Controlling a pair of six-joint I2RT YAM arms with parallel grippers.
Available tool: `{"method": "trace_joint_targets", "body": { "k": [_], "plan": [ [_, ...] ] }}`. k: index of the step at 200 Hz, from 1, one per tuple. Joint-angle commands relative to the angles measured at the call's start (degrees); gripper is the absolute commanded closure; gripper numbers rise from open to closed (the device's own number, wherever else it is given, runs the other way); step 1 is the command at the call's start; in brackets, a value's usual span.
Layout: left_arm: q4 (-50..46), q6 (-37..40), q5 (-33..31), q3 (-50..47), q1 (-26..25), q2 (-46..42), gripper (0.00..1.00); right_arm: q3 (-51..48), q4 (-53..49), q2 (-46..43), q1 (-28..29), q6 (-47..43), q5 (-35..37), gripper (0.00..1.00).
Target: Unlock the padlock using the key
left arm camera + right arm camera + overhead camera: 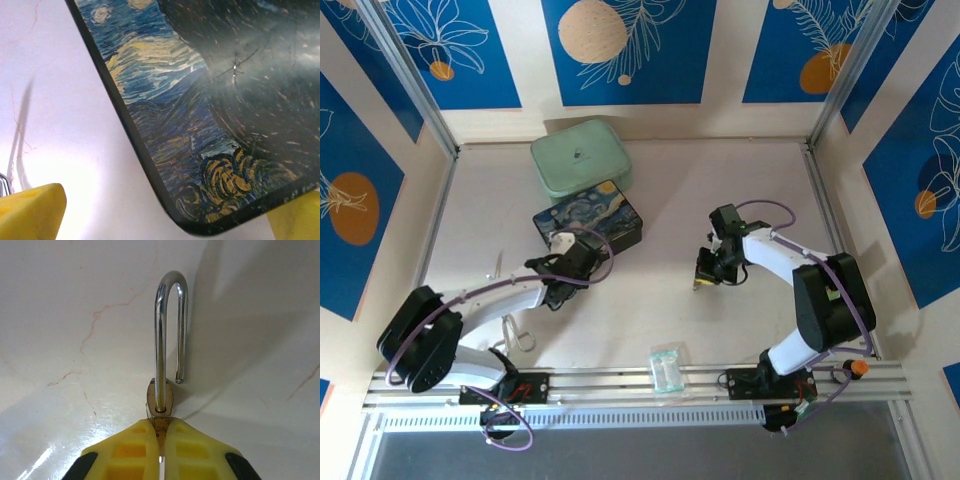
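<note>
My right gripper [161,432] is shut on the brass body of the padlock [161,396] and holds it just above the table. The silver shackle [170,325] stands away from me, its free end out of the body and hanging clear. From above, this gripper [706,278] is right of the table's centre. My left gripper [165,220] is open, one yellow fingertip [30,212] over bare table and the other past the corner of the starry-night box [210,125]. I cannot pick out the key for certain.
A mint-green case [580,155] lies behind the starry-night box [588,215]. A clear plastic packet [668,365] sits at the near rail. Thin silvery metal bits [518,338] lie by the left arm's base. Walls with metal posts close in the table.
</note>
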Motion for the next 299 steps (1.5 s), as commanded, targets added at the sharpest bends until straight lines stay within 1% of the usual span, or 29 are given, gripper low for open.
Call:
{"method": "trace_joint_targets", "body": {
  "k": [1, 9, 13, 42, 53, 65, 85, 114, 125, 144, 156, 168, 181, 191, 203, 207, 214, 226, 232, 238, 249, 255, 264, 273, 282, 286, 292, 299],
  "plan": [
    [2.4, 1.7, 1.1, -0.9, 3.0, -2.2, 0.00, -1.8, -6.4, 1.7, -1.6, -2.2, 6.3, 0.85],
    [2.8, 2.7, 1.3, -1.1, 3.9, -2.6, 0.01, -1.7, -6.6, 1.6, -2.1, -2.4, 6.9, 0.77],
    [3.1, 3.2, 1.6, -1.1, 4.4, -2.9, 0.01, -1.7, -6.7, 1.5, -2.4, -2.3, 7.0, 0.75],
    [4.2, 4.6, 3.5, -1.5, 7.2, -3.6, 0.01, -1.4, -6.7, 0.9, -2.8, -1.9, 7.8, 0.70],
    [4.9, 4.6, 4.5, -2.0, 7.9, -3.8, 0.01, -1.1, -6.7, 0.7, -2.8, -1.9, 8.2, 0.64],
    [5.2, 4.2, 5.4, -2.6, 8.4, -4.4, 0.01, -1.0, -6.8, -0.1, -2.4, -1.7, 8.8, 0.62],
    [5.3, 3.7, 6.7, -4.5, 8.4, -8.2, 0.01, -1.2, -6.3, -2.8, -1.7, -1.2, 10.7, 0.51],
    [5.6, 4.2, 8.4, -8.8, 8.8, -18.9, 0.01, -1.0, -5.7, -8.2, -0.4, -0.6, 17.4, 0.29],
    [5.0, 4.6, 8.6, -9.4, 9.5, -22.5, 0.01, -1.3, -4.3, -10.3, -0.6, -0.6, 18.0, 0.27],
    [3.2, 5.6, 7.7, -9.2, 10.5, -26.1, 0.01, -1.6, -1.4, -14.0, -0.5, -1.3, 18.6, 0.27],
    [3.9, 7.1, 5.7, -10.0, 10.6, -27.4, 0.01, -2.5, 1.6, -16.8, -0.2, -2.9, 20.6, 0.27],
    [6.2, 9.5, 1.9, -11.4, 10.6, -28.7, 0.01, -5.2, 8.1, -20.1, -0.2, -6.0, 24.1, 0.27],
    [12.1, 13.3, -3.3, -14.0, 10.6, -30.3, 0.01, -9.2, 16.8, -23.7, -0.7, -9.6, 27.2, 0.27],
    [20.9, 20.2, -5.9, -17.3, 10.6, -31.1, 0.01, -13.4, 26.6, -26.3, -1.2, -13.7, 28.8, 0.27],
    [29.0, 27.3, -9.6, -19.8, 10.7, -31.5, 0.01, -19.4, 38.8, -28.8, -1.5, -18.8, 31.6, 0.27],
    [32.8, 29.3, -11.0, -20.6, 10.8, -31.3, 0.01, -21.4, 43.2, -29.4, -1.8, -20.3, 32.3, 0.25],
    [37.5, 32.9, -11.9, -22.0, 11.3, -30.3, 0.01, -23.1, 46.5, -30.3, -3.2, -21.8, 32.1, 0.24],
    [47.0, 38.4, -8.2, -24.7, 13.7, -27.2, 0.01, -25.3, 51.1, -30.4, -6.6, -21.7, 30.7, 0.24],
    [52.2, 40.9, -5.5, -26.2, 15.0, -25.4, 0.01, -26.0, 52.9, -29.9, -8.6, -21.3, 28.6, 0.24],
    [57.5, 42.4, -4.9, -27.5, 16.0, -22.5, 0.01, -27.0, 55.7, -29.1, -10.1, -21.3, 26.6, 0.25],
    [65.4, 41.8, -4.0, -29.0, 18.2, -17.0, 0.01, -29.8, 63.3, -27.0, -11.2, -21.9, 26.0, 0.25],
    [68.6, 41.2, -1.8, -29.5, 19.6, -14.0, 0.01, -31.2, 67.3, -25.6, -11.5, -22.2, 25.8, 0.25],
    [75.1, 40.7, 1.5, -30.2, 22.2, -9.5, 0.01, -31.9, 70.4, -23.2, -11.8, -22.1, 25.2, 0.25],
    [80.4, 40.8, 4.0, -30.8, 23.2, -6.7, 0.01, -32.3, 73.4, -20.6, -11.8, -22.4, 25.1, 0.25],
    [85.9, 37.3, 7.3, -31.8, 25.8, -4.1, 0.00, -32.7, 77.6, -17.6, -11.7, -22.5, 25.7, 0.25],
    [87.0, 37.1, 7.7, -31.8, 27.0, -3.5, 0.01, -32.3, 77.6, -16.9, -11.4, -22.4, 26.8, 0.25],
    [85.3, 36.8, 7.6, -31.4, 27.4, -3.9, 0.01, -31.6, 77.3, -16.3, -11.5, -23.1, 26.1, 0.24],
    [83.8, 35.9, 10.1, -31.2, 28.9, -4.5, 0.01, -30.6, 76.8, -15.2, -11.7, -23.8, 25.6, 0.24]
  ]
}}
